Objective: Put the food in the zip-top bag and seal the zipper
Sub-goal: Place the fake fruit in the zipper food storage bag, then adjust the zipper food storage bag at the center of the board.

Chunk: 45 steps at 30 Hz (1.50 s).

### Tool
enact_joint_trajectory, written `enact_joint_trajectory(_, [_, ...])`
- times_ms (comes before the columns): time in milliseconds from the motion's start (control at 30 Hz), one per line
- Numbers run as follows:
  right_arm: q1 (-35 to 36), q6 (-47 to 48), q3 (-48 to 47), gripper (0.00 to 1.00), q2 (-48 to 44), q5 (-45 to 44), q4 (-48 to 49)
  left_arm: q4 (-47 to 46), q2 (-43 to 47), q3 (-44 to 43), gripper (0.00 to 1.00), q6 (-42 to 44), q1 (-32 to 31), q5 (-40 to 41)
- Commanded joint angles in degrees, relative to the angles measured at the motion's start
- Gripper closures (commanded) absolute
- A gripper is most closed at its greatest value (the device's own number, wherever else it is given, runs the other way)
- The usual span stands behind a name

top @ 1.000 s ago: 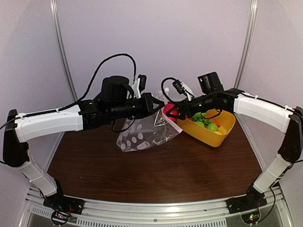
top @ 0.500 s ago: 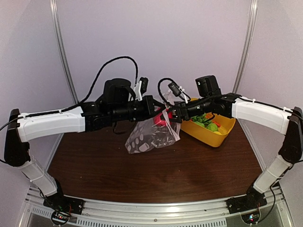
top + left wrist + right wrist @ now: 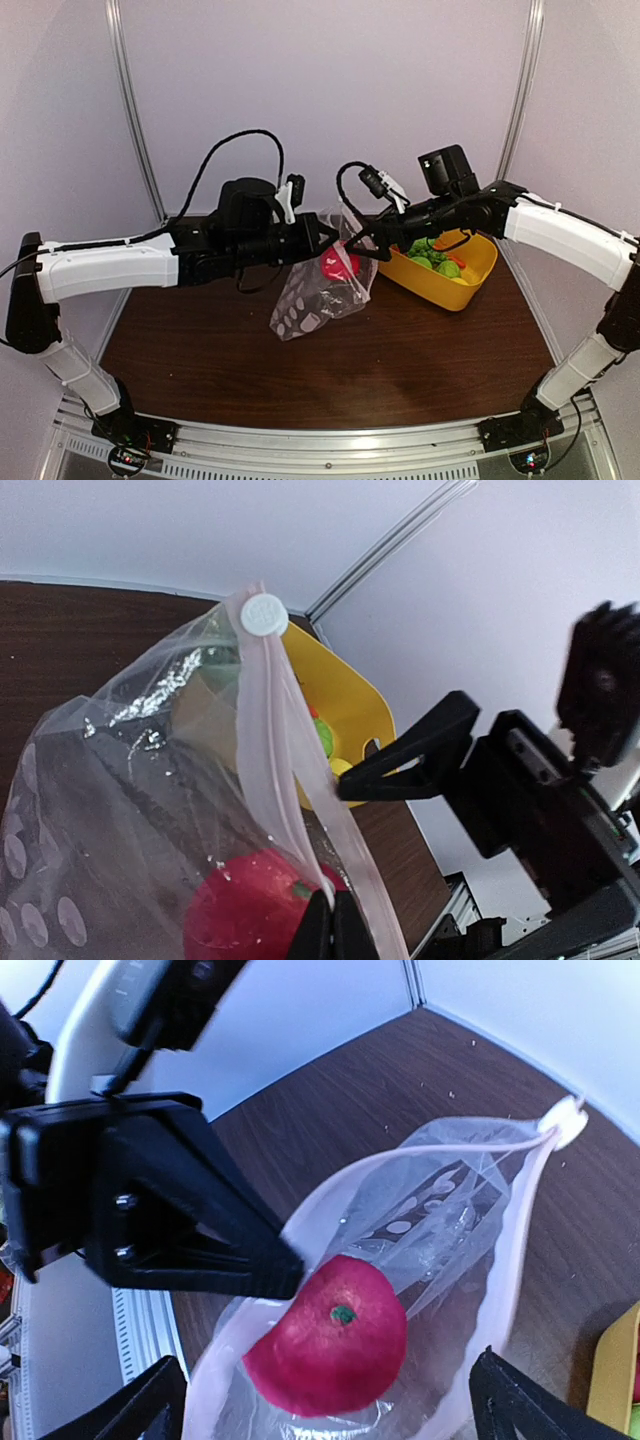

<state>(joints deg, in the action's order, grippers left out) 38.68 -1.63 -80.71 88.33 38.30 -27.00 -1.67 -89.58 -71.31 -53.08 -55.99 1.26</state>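
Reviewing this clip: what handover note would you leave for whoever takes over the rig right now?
Left gripper: shut on the mouth edge of the bag, holding it up with the mouth open.
Right gripper: open at the bag's mouth, holding nothing.
Done: one red fruit is inside the bag.
Left: the other food lies in the yellow basket. Move it into the bag, then press the zipper shut; it is open now.

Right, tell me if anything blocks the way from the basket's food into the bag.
Nothing visible does. The dotted clear plastic bag hangs open-mouthed from the left pincer, next to the yellow plastic basket. Only the red round toy fruit lies inside.
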Motion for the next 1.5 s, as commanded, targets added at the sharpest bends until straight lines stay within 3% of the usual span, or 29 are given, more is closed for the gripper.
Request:
enact_joint_trajectory(0, [-0.36, 4.19, 0.25, 0.00, -5.36, -3.83, -4.40, 0.09, 1.38, 1.35, 1.00, 1.51, -0.08, 3.33])
enact_joint_trajectory(167, [-1.24, 0.25, 3.19, 0.07, -6.07, -15.12, -3.06, -0.21, 1.20, 1.35, 1.00, 1.48, -0.07, 3.80])
enact_joint_trajectory(400, [-1.29, -5.94, 2.81, 0.24, -0.23, -14.09, -2.08, -0.22, 0.92, 0.91, 1.00, 1.59, -0.06, 3.89])
enact_joint_trajectory(467, [-1.37, -6.66, 2.20, 0.38, 1.45, -14.01, -1.93, -0.26, 0.75, 0.91, 1.00, 1.58, -0.06, 3.87])
enact_joint_trajectory(633, [-1.93, -6.60, -3.70, 1.00, 3.61, -13.34, -6.09, 5.02, 0.09, -0.78, 1.00, 1.95, -0.01, 6.86])
enact_joint_trajectory(733, [-2.20, -4.42, -10.90, 1.00, 2.30, -14.26, -10.51, 15.44, -1.02, -5.68, 1.00, 4.64, 0.21, 16.70])
enact_joint_trajectory(833, [-2.25, -2.97, -13.89, 1.00, 2.61, -20.08, -13.05, 29.62, -2.83, -11.31, 1.00, 9.20, 3.25, 30.14])
enact_joint_trajectory(867, [-2.27, -2.90, -15.24, 1.00, 3.68, -22.05, -14.99, 31.39, -2.53, -12.75, 1.00, 10.36, 3.56, 31.03])
enact_joint_trajectory(1000, [-2.30, -3.80, -15.90, 1.00, 5.76, -25.60, -16.97, 18.73, 0.85, -10.22, 1.00, 20.75, -0.21, 28.89])
enact_joint_trajectory(1233, [-2.29, -4.18, -17.62, 1.00, 6.14, -21.55, -14.60, 14.25, -1.95, -9.96, 1.00, 19.89, -0.45, 20.66])
enact_joint_trajectory(1433, [-2.55, 0.26, -18.39, 1.00, 3.91, -14.69, -13.36, 15.27, 3.60, -9.98, 1.00, 22.34, -0.39, 29.15])
enact_joint_trajectory(1467, [-2.63, 0.60, -18.35, 0.94, 3.91, -13.90, -13.21, 16.09, 3.66, -10.07, 1.00, 23.21, 0.13, 29.20])
